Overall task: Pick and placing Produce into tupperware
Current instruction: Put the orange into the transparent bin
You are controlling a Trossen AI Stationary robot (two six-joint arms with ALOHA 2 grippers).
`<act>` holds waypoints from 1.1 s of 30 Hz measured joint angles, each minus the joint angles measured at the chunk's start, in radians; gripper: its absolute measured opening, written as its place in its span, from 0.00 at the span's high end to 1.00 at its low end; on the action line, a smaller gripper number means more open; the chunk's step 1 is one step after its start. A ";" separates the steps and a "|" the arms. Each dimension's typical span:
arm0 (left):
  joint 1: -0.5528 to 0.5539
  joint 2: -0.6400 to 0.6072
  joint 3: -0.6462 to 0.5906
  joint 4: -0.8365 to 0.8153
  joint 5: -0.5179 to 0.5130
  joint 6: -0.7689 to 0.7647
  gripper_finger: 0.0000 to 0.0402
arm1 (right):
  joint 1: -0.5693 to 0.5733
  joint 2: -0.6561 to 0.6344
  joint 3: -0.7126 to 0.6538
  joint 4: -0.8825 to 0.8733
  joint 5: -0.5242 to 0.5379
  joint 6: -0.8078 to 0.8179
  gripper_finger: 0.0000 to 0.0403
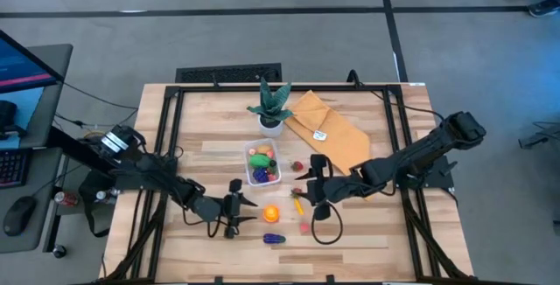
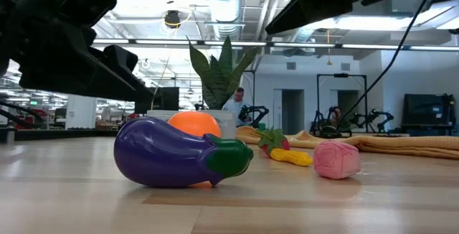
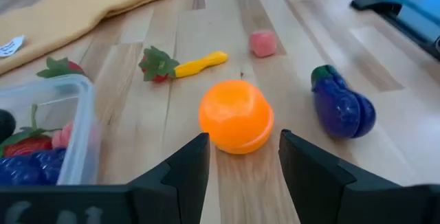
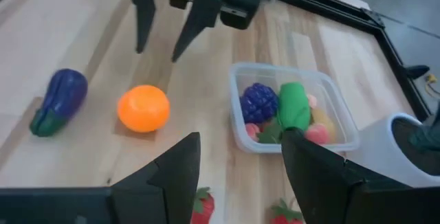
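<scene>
The clear tupperware [image 1: 262, 163] sits mid-table holding several toy pieces, among them purple grapes [image 4: 259, 102] and a green piece [image 4: 294, 106]. On the wood lie an orange [image 1: 271, 214], a purple eggplant [image 1: 274, 239], a yellow piece with a red-green top [image 3: 182, 64], a pink piece [image 3: 262, 42] and strawberries [image 4: 201, 206]. My left gripper [image 3: 240, 157] is open, low, just left of the orange, fingertips just short of it without touching. My right gripper [image 4: 240, 157] is open and empty, right of the tupperware.
A green-leafed plant in a white pot [image 1: 270, 108] stands at the far side beside a mustard-yellow cloth [image 1: 328, 128]. A black frame rail [image 1: 166, 136] borders the table. Bare wood lies along the near edge [image 1: 367, 250].
</scene>
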 joint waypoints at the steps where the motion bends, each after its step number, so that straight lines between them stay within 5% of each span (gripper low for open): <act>1: 0.000 0.010 0.012 -0.001 0.000 0.007 0.57 | 0.000 0.000 0.000 -0.004 0.007 0.001 0.51; 17: 0.047 0.049 0.070 -0.026 0.041 -0.025 0.33 | 0.000 0.000 0.000 -0.007 0.014 0.010 0.52; 33: 0.064 0.049 0.100 -0.045 0.061 -0.053 0.26 | 0.000 0.001 0.000 -0.005 0.014 0.010 0.53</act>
